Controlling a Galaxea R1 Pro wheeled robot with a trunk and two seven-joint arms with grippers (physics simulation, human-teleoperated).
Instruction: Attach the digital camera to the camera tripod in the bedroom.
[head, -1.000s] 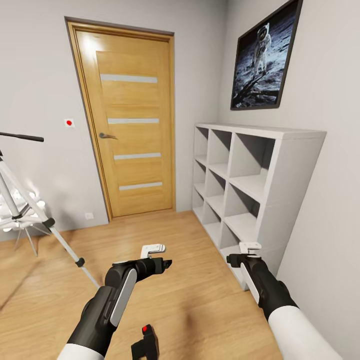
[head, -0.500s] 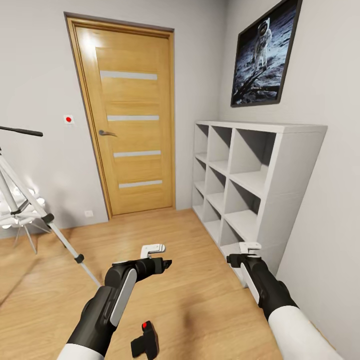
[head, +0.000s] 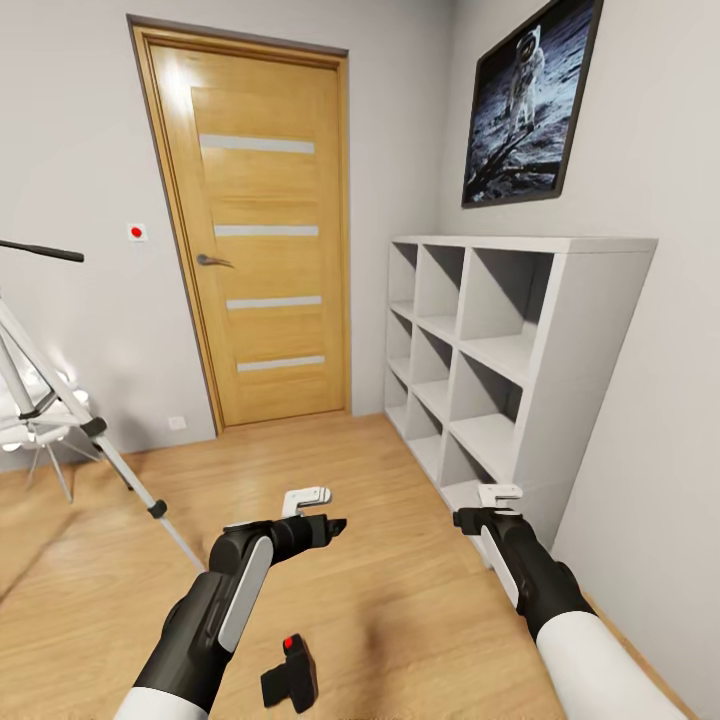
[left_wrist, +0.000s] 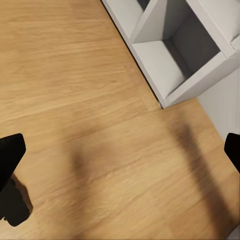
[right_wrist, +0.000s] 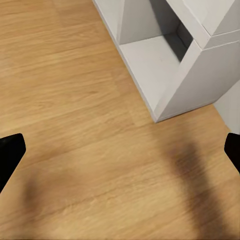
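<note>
I am standing in the bedroom and my view is changing a little: compared with one second ago, the door (head: 262, 235), the shelves (head: 505, 365) and the picture (head: 530, 105) are sitting slightly differently in the frame, and the tripod (head: 60, 420) is sliding further toward the edge on my left side. I think this is my head or base moving, not the things.

The camera (head: 290, 675) is lying on the floor (head: 390, 600), below and behind my left gripper (head: 335, 524), close to my body. More of it is showing now than one second ago, with its red dot on top. In the left wrist view a dark shape (left_wrist: 14, 205) is lying on the floor beside one jaw; it is probably the camera, but I cannot be sure.

My left gripper is released and holding nothing; in its wrist view the two jaws are standing far apart at the frame edges. My right gripper (head: 462, 519) is also released and empty, hovering near the lowest shelf corner (right_wrist: 155, 118).

In my judgement the task is at its beginning: the camera is not yet picked up, and the tripod is well apart from both grippers, on my left. Next I should lower my left arm back toward the camera.
</note>
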